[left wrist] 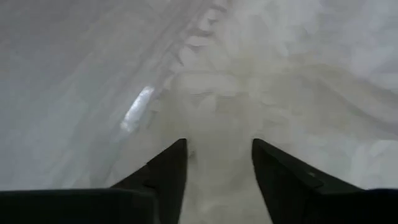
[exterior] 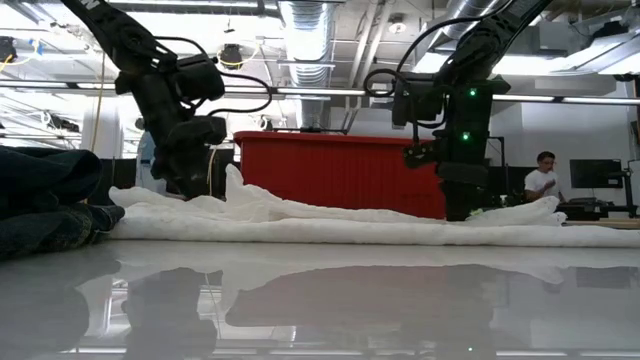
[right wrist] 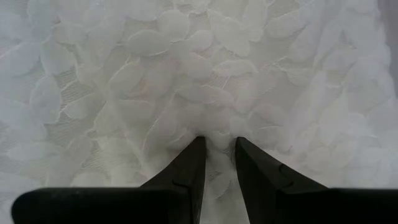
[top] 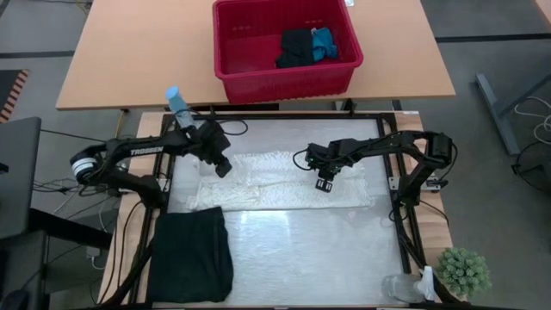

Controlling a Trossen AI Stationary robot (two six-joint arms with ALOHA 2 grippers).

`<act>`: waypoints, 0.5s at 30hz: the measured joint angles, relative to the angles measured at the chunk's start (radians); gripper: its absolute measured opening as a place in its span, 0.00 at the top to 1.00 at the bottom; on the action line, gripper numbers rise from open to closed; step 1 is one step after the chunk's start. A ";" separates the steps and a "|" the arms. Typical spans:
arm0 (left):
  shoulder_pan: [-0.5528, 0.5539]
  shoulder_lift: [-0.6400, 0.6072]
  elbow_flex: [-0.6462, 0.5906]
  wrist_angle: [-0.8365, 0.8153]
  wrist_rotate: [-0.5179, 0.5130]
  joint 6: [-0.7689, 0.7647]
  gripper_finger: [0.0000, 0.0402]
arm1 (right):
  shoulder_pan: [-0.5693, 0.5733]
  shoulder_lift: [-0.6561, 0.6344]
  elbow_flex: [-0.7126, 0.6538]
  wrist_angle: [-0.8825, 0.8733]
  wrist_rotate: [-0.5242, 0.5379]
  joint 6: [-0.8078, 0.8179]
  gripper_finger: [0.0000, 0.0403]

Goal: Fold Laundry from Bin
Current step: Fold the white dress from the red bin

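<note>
The glossy pale worktop [top: 301, 250] carries one white crinkled garment [top: 275, 181], spread flat across its middle, its fabric textured with raised petal-like shapes. Both arms reach down onto it. The left claw [left wrist: 217, 155] sits over the garment's left end with its fingers spread, cloth lying between them (whether it is gripped cannot be told). The right claw [right wrist: 219, 149] presses onto the garment's right part, its fingers narrowly apart and not closed on the white fabric. One black garment [top: 191, 255], folded into a soft rectangle, lies at the worktop's near left corner. Beyond, on a wooden table [top: 129, 52], stands one red rectangular plastic bin [top: 250, 52] holding a black item [top: 295, 47] and a small bright blue one [top: 325, 43].
</note>
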 joint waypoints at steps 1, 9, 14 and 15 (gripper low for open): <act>-0.005 0.005 0.000 0.000 -0.013 0.006 0.60 | 0.000 0.000 0.000 0.000 0.000 0.000 0.71; -0.007 0.024 -0.001 0.000 -0.017 0.028 0.96 | 0.000 0.000 0.000 0.002 0.000 0.000 0.71; -0.008 0.011 0.010 -0.021 0.001 -0.015 1.00 | 0.000 0.000 0.001 0.002 0.000 0.000 0.71; -0.008 0.001 0.025 -0.039 0.000 -0.024 1.00 | 0.000 0.000 0.001 0.002 -0.001 0.000 0.71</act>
